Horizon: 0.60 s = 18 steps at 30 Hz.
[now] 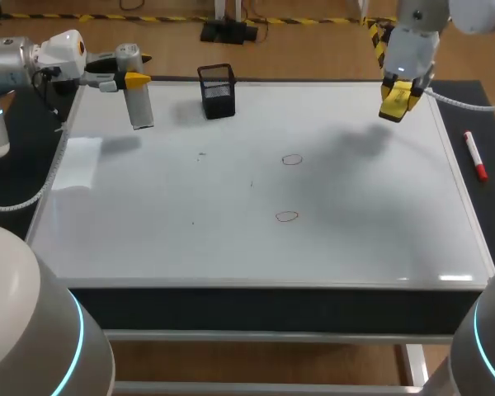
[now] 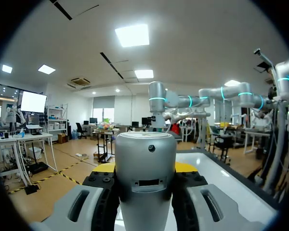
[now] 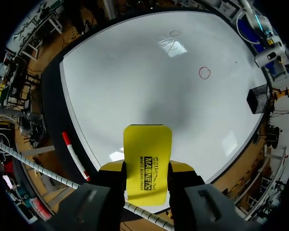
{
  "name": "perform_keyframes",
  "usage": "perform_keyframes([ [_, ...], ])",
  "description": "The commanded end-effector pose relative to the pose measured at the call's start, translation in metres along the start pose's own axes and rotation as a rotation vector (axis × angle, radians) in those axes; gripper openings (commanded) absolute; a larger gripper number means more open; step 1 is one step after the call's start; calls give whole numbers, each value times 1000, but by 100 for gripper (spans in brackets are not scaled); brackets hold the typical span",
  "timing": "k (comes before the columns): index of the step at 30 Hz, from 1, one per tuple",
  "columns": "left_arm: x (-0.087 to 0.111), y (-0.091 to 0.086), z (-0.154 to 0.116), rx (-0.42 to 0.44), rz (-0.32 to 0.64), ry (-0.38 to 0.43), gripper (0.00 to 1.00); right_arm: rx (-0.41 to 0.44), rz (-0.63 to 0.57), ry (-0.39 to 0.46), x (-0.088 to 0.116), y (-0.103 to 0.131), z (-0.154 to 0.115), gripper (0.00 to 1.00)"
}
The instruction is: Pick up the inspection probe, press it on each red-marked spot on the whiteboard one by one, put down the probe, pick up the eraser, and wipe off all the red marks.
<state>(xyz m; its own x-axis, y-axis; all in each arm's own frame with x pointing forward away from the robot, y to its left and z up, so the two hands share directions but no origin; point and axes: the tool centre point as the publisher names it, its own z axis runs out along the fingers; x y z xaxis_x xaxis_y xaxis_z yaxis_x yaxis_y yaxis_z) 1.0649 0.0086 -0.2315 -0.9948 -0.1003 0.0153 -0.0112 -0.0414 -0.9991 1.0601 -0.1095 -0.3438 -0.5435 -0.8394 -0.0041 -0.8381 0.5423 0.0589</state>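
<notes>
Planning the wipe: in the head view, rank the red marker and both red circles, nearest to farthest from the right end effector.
1. red marker, at the far right.
2. upper red circle, mid-board.
3. lower red circle, nearer the front edge.

The right gripper [image 3: 147, 169] clamps a yellow eraser [image 3: 147, 159] above the whiteboard [image 3: 135, 82]. Two red circles [image 3: 204, 72] lie ahead of it. A red marker [image 3: 74, 156] lies just beside the board.

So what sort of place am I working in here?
Probably a robot test bench: a whiteboard laid flat as the tabletop, red circles drawn on it, a red marker beside it, and a mesh pen holder.
</notes>
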Motion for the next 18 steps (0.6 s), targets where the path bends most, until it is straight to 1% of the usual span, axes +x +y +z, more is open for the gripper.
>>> perform_keyframes([
  [1, 1, -2, 0, -2, 0, -2, 0, 6, -2, 0, 2, 1, -1, 0],
  [9, 3, -2, 2, 7, 6, 7, 0, 6, -2, 0, 2, 1, -1, 0],
  [11, 14, -3, 10, -10, 22, 32, 0, 6, -2, 0, 2, 1, -1, 0],
  [13, 28, -5, 19, -5, 31, 50, 0, 6, -2, 0, 2, 1, -1, 0],
  [15, 40, -9, 29, 20, 40, 72, 0, 6, -2, 0, 2, 1, -1, 0],
  [17, 50, -11, 41, 9, 40, 108, 0, 6, -2, 0, 2, 1, -1, 0],
  [18, 56, -12, 47, 19, 45, 128, 0, 6, -2, 0, 2, 1, -1, 0],
])
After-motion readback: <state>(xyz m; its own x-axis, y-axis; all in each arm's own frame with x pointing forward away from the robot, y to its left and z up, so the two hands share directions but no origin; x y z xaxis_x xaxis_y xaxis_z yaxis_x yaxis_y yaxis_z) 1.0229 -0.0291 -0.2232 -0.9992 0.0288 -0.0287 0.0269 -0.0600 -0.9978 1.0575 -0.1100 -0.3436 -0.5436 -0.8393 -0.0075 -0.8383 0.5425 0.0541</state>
